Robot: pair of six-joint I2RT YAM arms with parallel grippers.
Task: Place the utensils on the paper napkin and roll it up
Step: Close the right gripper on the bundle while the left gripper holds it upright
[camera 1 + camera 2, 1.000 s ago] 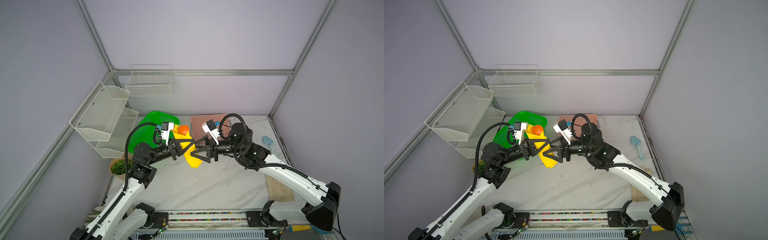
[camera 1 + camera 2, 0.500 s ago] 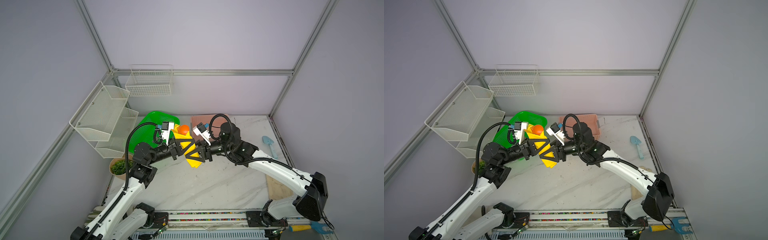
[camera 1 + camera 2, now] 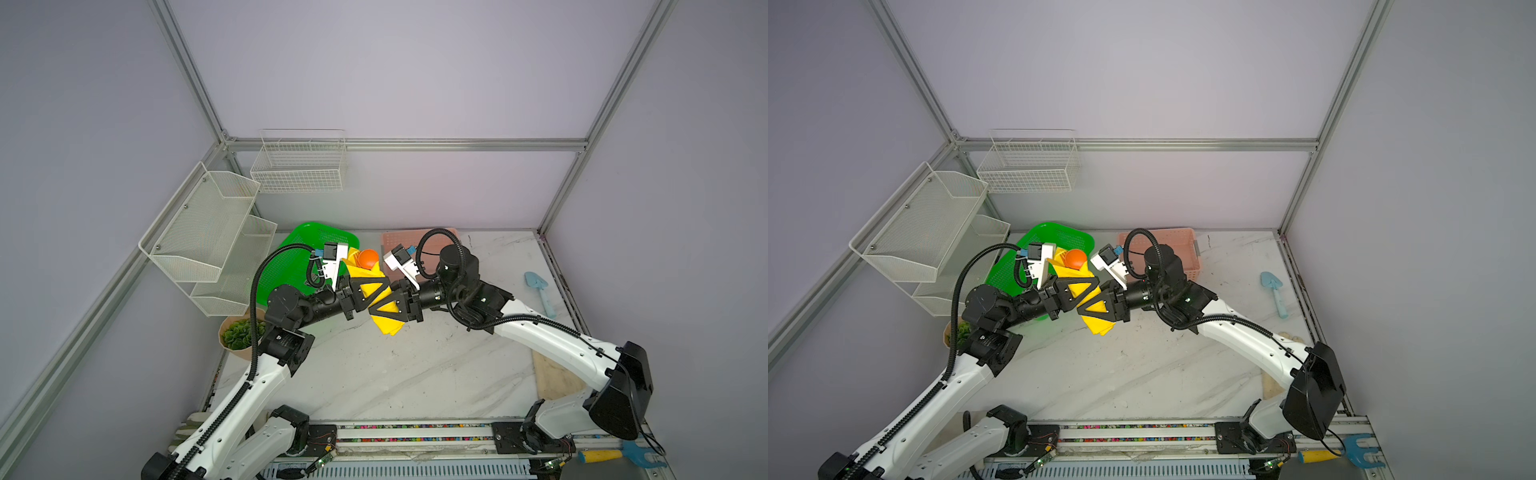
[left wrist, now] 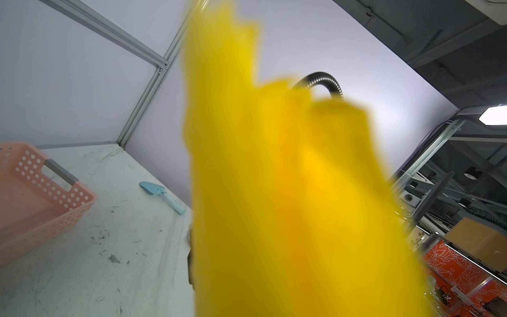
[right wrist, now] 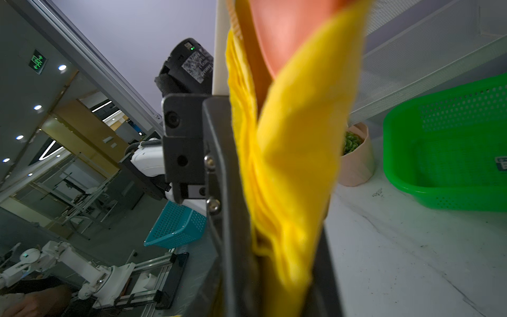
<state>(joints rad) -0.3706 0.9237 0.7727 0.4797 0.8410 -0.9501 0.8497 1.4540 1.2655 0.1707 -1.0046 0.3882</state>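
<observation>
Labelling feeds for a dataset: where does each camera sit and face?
Both top views: high in front, looking down on table; both arms, left end effector facing right end effector.
Left wrist: on left arm, facing paper napkin, pink basket; right arm's cable shows.
Right wrist: on right arm, facing napkin, green basket; left end effector shows.
All share the napkin.

- left arm (image 3: 270,374) and right arm (image 3: 552,336): white shells, black joints
- black ribbed hose (image 3: 437,230) at each wrist
- left pincer (image 3: 380,291) and right pincer (image 3: 380,308): black triangular frames

marble table (image 3: 395,374) (trowel (image 3: 539,289), pink basket (image 3: 1185,259))
</observation>
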